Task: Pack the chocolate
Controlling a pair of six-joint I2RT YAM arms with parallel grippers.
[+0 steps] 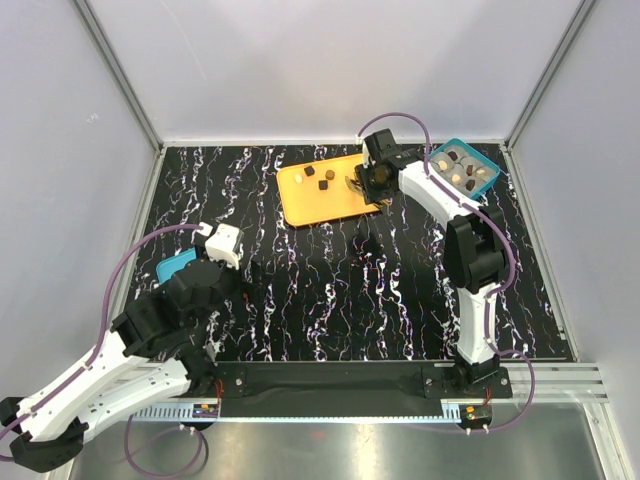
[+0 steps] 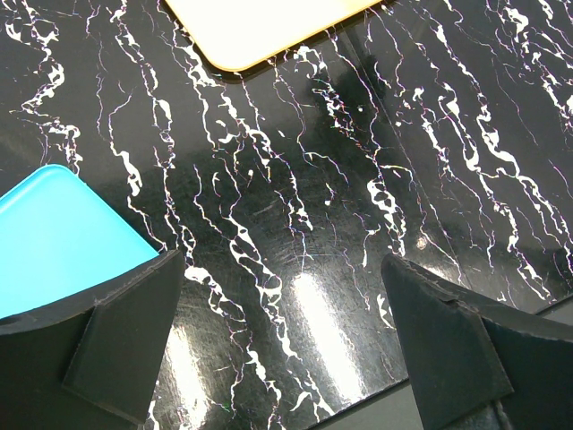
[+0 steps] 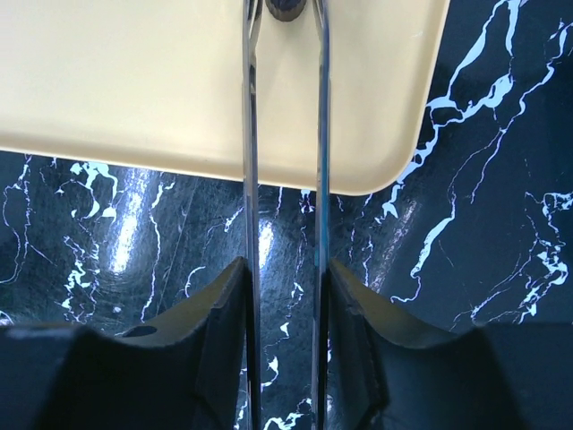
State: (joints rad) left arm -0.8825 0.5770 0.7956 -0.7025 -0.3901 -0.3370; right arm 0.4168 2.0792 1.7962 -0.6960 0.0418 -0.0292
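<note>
Two arms of the tweezers [image 3: 252,179] are clamped between the nearly closed fingers of the right end effector [image 3: 285,296], with their long axis running 6-to-12 o'clock in the wrist view. One dark chocolate [image 3: 286,7] sits between the tips on the orange tray [image 3: 134,90]; its axis is unreadable. More sits in the teal box [image 1: 458,142], at 2 o'clock on the surface [image 1: 330,290]. The left end effector [image 2: 286,305] is spread wide and holds nothing.

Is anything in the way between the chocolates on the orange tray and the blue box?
Nothing visible does. The right pincer, shut on metal tongs, reaches the chocolates on the orange tray, and no object shows between tray and teal box.
</note>
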